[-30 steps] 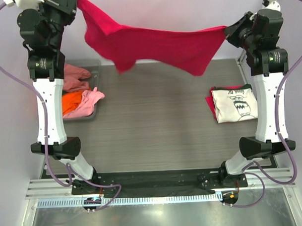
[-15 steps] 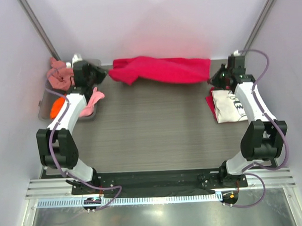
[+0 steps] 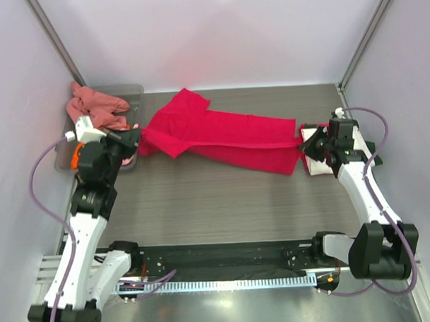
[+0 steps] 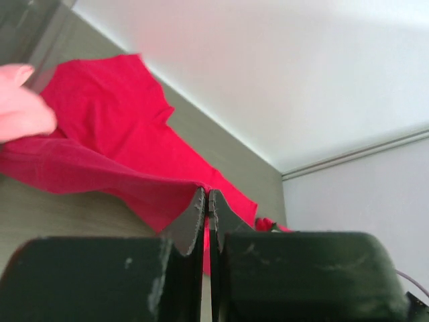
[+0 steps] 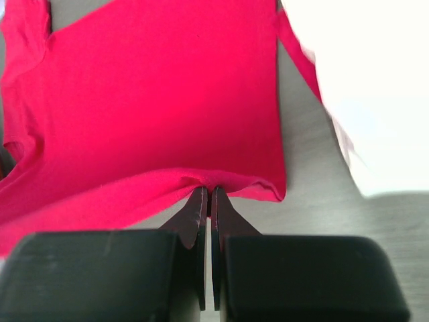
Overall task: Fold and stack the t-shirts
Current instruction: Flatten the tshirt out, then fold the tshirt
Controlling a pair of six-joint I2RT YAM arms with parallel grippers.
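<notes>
Crimson t-shirt (image 3: 225,136), plain, lies drawn out left to right across the far half of the bench (image 3: 223,199), with one lobe of cloth reaching toward the back wall. We find each of its ends held by an arm. At the left end the left pincer (image 3: 134,138) is clamped on the cloth: in the left wrist view its two fingers meet at the tips (image 4: 207,194) with the shirt's edge pinched between them, and the cloth sags away from that point. At the right end the right pincer (image 3: 304,145) is likewise clamped on the crimson t-shirt, and the right wrist view shows the tips (image 5: 207,191) together on a gathered hem.

Just beside the right pincer we see a folded cream t-shirt (image 3: 317,164) with dark print, lying on the bench and partly hidden by the right arm. At the far left corner stands a clear grey bin (image 3: 131,88). A salmon-pink t-shirt (image 3: 93,105) is draped over its far rim, and a patch of an orange t-shirt (image 3: 74,156) shows beside the left arm.
</notes>
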